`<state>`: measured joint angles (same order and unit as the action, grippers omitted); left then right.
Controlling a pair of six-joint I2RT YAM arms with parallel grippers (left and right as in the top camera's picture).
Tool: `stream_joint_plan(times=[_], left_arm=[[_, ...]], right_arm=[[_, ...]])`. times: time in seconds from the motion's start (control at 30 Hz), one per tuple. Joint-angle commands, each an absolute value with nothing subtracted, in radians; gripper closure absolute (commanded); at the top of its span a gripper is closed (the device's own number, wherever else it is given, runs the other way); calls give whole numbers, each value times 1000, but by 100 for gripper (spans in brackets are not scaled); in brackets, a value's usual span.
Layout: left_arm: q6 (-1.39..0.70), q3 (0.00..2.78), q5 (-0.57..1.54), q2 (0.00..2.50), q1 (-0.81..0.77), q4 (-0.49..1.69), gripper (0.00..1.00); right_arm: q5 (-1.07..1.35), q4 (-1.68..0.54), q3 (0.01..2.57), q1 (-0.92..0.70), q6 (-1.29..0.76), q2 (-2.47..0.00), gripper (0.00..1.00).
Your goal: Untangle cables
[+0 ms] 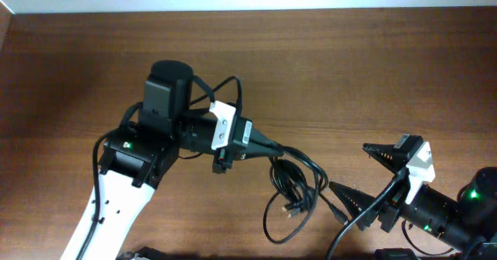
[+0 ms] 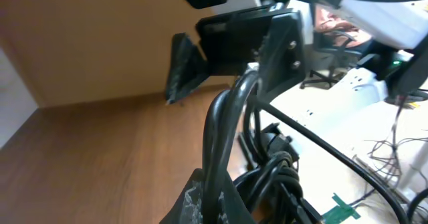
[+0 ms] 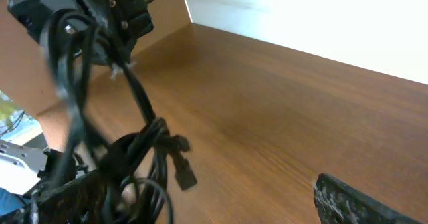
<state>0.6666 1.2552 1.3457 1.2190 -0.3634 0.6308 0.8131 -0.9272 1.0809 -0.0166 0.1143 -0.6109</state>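
Thin black cables (image 1: 293,188), bunched in one tangle with loose loops, dangle over the middle of the brown surface (image 1: 365,66) from the left tool (image 1: 273,147), pinching them, while the right tool (image 1: 349,167), spread wide, hovers just beside, so untangling looks barely begun.

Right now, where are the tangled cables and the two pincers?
cables (image 1: 290,184), overhead view, middle of the bunched tangle.
left pincer (image 1: 273,148), overhead view, at its shut tips gripping the cables.
right pincer (image 1: 365,175), overhead view, midway between its open tips.
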Motion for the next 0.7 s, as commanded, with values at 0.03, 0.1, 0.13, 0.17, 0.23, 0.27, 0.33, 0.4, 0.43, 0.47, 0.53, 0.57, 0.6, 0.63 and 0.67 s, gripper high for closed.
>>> stream_joint_plan(times=[0.03,0.1,0.13,0.17,0.23,0.27,0.33,0.4,0.43,0.47,0.53,0.57,0.6,0.63,0.67], left_arm=[[670,1279,1345,1196,-329,628,100],[670,1279,1345,1196,-329,628,100],[670,1279,1345,1196,-329,628,100],[670,1279,1346,1196,-329,628,100],[670,1279,1377,1196,-329,625,100],[670,1279,1398,1196,-329,621,100],[670,1279,1410,1196,-334,617,100],[670,1279,1410,1197,-338,614,100],[671,1279,1410,1198,-339,613,100],[670,1279,1410,1198,-339,613,100],[670,1279,1410,1198,-339,613,100],[670,1279,1410,1198,-339,613,100],[670,1279,1410,1198,-339,613,100],[670,1279,1410,1198,-339,613,100],[670,1279,1410,1198,-339,613,100]], right_arm=[[818,-927,1095,-25,128,-613,2],[844,-928,1095,-26,153,-613,2],[860,-927,1095,-26,159,-614,2],[865,-926,1095,-26,161,-614,2],[864,-927,1095,-26,161,-620,2],[864,-927,1095,-26,161,-622,2],[864,-925,1095,-26,161,-632,2],[865,-924,1095,-26,161,-645,2],[865,-925,1095,-26,161,-654,2],[865,-925,1095,-26,161,-669,2],[868,-925,1095,-26,161,-686,2],[876,-924,1095,-26,162,-693,2],[893,-921,1095,-26,162,-702,2],[908,-918,1095,-26,162,-710,2],[921,-914,1095,-26,162,-719,2]])
